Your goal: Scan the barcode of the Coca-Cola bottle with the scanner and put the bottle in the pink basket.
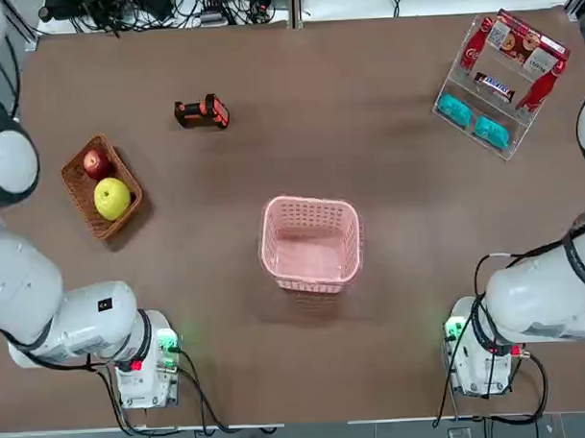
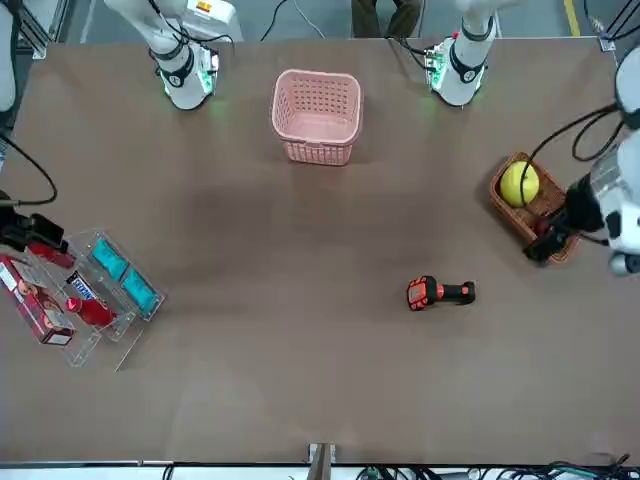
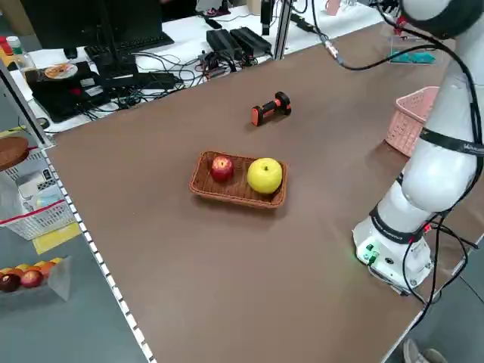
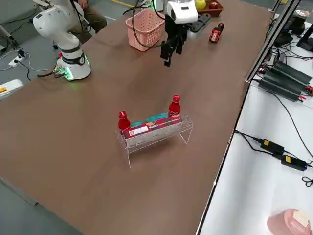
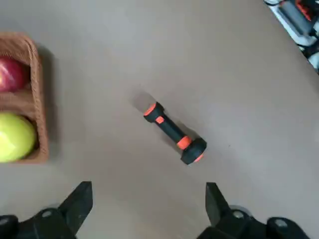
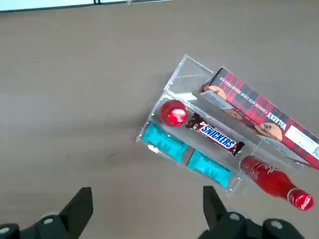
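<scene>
Left gripper point(image 5: 144, 209): fingers spread wide and empty, raised above the table on the wicker-basket side of the scanner, looking down on it.
Right gripper point(image 6: 144, 209): fingers likewise spread and holding nothing, raised above the table on the near side of the clear rack.
Scanner point(image 1: 202, 113): lies flat on the bare table, on the far side of the pink basket and toward the robot's left; its long axis runs roughly left-right across the table, the orange-red head toward the pink basket's side and the black handle toward the wicker basket's side.
Coca-Cola bottle point(image 6: 275, 183): at one end of the clear rack, well apart from the pink basket, toward the far right corner of the table. A second red bottle point(image 6: 173, 113) sits at the rack's other end.
Pink basket point(image 1: 311, 242): upright at mid-table between the two arm bases, nothing inside.
Clear rack point(image 1: 461, 83): also holds a red plaid biscuit box point(image 6: 260, 115), a Snickers bar point(image 6: 215, 137) and two teal packets point(image 6: 165, 143).
Wicker basket point(image 1: 78, 191): to the robot's left of the pink basket, holding a red apple point(image 1: 96, 163) and a yellow apple point(image 1: 112, 197).
View differences: the right side view shows both bottles standing upright with caps up (the top view alone makes them look laid down); the right wrist view alone shows the bar's name.
</scene>
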Available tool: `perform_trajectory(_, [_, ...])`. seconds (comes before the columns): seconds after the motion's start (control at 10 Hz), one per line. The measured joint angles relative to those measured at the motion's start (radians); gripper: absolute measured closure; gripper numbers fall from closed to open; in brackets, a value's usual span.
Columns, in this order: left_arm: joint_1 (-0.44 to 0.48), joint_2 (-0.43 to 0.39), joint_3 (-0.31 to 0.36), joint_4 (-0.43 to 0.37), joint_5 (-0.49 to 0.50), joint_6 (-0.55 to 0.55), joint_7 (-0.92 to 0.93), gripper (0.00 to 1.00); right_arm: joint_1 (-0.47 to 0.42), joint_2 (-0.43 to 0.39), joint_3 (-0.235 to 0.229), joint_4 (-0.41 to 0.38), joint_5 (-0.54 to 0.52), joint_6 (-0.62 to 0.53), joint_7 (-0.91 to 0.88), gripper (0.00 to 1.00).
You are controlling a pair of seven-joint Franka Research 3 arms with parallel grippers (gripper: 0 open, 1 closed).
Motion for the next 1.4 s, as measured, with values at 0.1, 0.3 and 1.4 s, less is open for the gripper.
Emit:
perform_trajectory(0.1, [-0.017, 0.038, 0.0, 0.0, 0.0, 0.046, -0.141, 0.0, -0.009, 0.025, 0.0, 0.01, 0.0, 0.021, -0.001, 0.02])
perform_trajectory(0.3, [-0.059, 0.102, 0.002, 0.0, 0.0, 0.144, -0.423, 0.0, -0.017, 0.098, 0.0, 0.04, 0.0, 0.062, -0.001, 0.03])
perform_trajectory(1.4, [-0.131, 0.33, -0.029, -0.185, 0.242, 0.615, -0.967, 0.0, -0.052, 0.275, 0.01, 0.052, 0.0, 0.144, -0.004, 0.29])
